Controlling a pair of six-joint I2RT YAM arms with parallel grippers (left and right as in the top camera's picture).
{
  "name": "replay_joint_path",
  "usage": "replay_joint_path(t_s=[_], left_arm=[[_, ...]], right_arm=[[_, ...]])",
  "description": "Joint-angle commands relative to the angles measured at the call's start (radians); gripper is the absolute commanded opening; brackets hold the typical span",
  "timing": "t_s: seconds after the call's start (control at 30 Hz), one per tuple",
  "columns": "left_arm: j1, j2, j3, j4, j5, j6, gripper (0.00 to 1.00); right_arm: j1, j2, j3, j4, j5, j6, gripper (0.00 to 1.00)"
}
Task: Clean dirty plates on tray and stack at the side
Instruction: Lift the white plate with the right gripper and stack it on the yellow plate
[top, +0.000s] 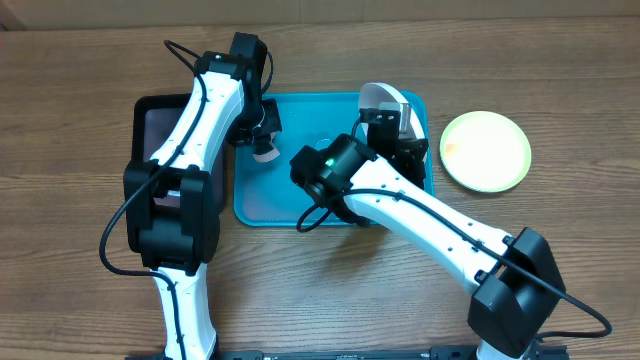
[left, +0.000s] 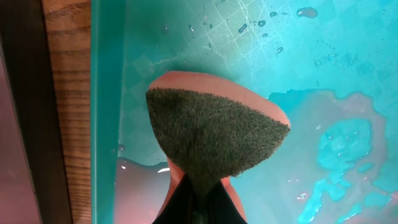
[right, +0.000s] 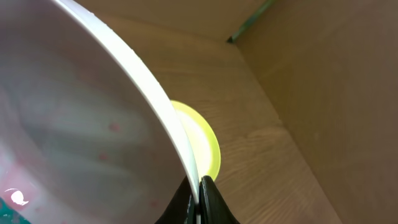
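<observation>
The turquoise tray (top: 250, 205) lies mid-table, its floor wet with pinkish water (left: 348, 118). My left gripper (top: 262, 138) is shut on a sponge (top: 266, 152) over the tray's left part. In the left wrist view the sponge (left: 217, 137) shows its dark green scouring face and hangs above the tray floor, pinched by my fingers (left: 196, 202). My right gripper (top: 397, 128) is shut on the rim of the white plate (top: 380, 100) and holds it tilted over the tray's far right corner. The white plate (right: 74, 112) carries faint pink specks. The yellow-green plate (top: 487, 150) lies on the table to the right. The light blue plate is out of view.
A black tray (top: 160, 125) lies right beside the turquoise tray's left side, also seen in the left wrist view (left: 18, 124). The yellow-green plate (right: 204, 146) shows behind the white plate's rim. The right arm crosses over the tray's near right part.
</observation>
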Motion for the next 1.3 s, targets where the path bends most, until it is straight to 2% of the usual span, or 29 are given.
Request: replay_joint_path(t_s=[0.0, 0.4, 0.53, 0.6, 0.77, 0.93, 1.13, 1.27], left_arm=[[-0.006, 0.010, 0.023, 0.003, -0.014, -0.007, 0.04], [-0.006, 0.010, 0.023, 0.004, -0.014, -0.007, 0.04], [-0.007, 0.010, 0.023, 0.003, -0.014, -0.007, 0.04], [-0.008, 0.010, 0.023, 0.003, -0.014, -0.007, 0.04], [-0.016, 0.010, 0.023, 0.004, -0.014, -0.007, 0.04], [-0.023, 0.010, 0.023, 0.003, -0.014, -0.007, 0.04], [-0.041, 0.010, 0.023, 0.011, -0.019, -0.006, 0.04], [-0.051, 0.010, 0.023, 0.014, -0.028, -0.006, 0.04]], right_arm=[[0.022, -0.016, 0.004, 0.000, 0.073, 0.048, 0.04], [0.031, -0.016, 0.004, 0.005, 0.060, 0.050, 0.04], [-0.011, -0.016, 0.004, 0.066, -0.060, 0.039, 0.04], [-0.061, -0.016, 0.004, 0.130, -0.175, -0.055, 0.04], [-0.241, -0.016, 0.004, 0.349, -0.548, -0.451, 0.04], [-0.455, -0.016, 0.004, 0.476, -0.951, -0.706, 0.04], [-0.756, -0.016, 0.003, 0.500, -1.270, -0.797, 0.04], [-0.933, -0.014, 0.000, 0.505, -1.298, -0.802, 0.04]])
